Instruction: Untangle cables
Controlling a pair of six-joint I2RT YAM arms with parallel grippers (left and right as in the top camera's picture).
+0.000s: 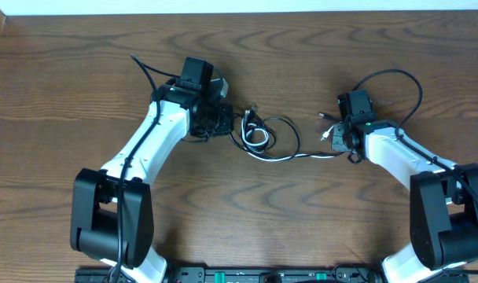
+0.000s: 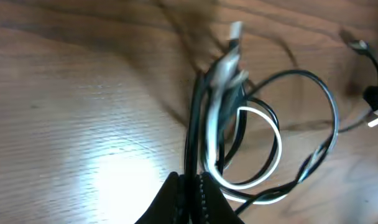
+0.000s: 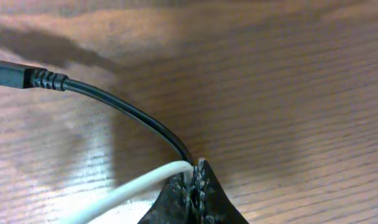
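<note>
A black cable and a white cable lie tangled in small loops at the table's middle. My left gripper is shut on the loops' left end; in the left wrist view the jaws pinch the black cable beside the white cable. My right gripper is shut on both cables at the right end. In the right wrist view the jaws clamp the black cable and the white cable. A black plug lies at the left.
The wooden table bears everything. A loose plug end lies just left of the right gripper. The right arm's own thick black wire arcs above it. The left arm's wire runs to the upper left.
</note>
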